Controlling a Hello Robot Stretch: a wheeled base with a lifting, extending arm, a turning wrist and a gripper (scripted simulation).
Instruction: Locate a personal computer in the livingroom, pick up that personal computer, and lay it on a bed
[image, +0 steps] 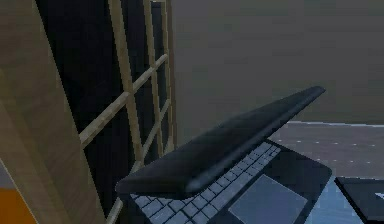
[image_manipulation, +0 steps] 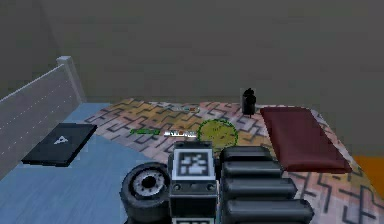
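A dark laptop (image: 230, 150) looms close in the forward view, half folded, its lid tilted over a grey keyboard. Whether it rests on anything I cannot tell. The bed (image_manipulation: 130, 120) spreads across the arm side view with a patterned quilt and a blue sheet. A flat dark slab (image_manipulation: 60, 145) lies on the blue sheet at the left. The arm's dark bar rises from the bottom edge with a white marked square (image_manipulation: 192, 165), and the gripper's (image_manipulation: 148, 190) rounded dark body sits left of it. Its far end is not clear, so I cannot tell whether it holds anything.
A dark red pillow (image_manipulation: 300, 135) lies on the bed's right and a small dark bottle (image_manipulation: 248, 100) stands near the far edge. A white slatted bed end (image_manipulation: 40, 95) rises at the left. Wooden slats (image: 120, 110) over a dark panel stand at the forward view's left.
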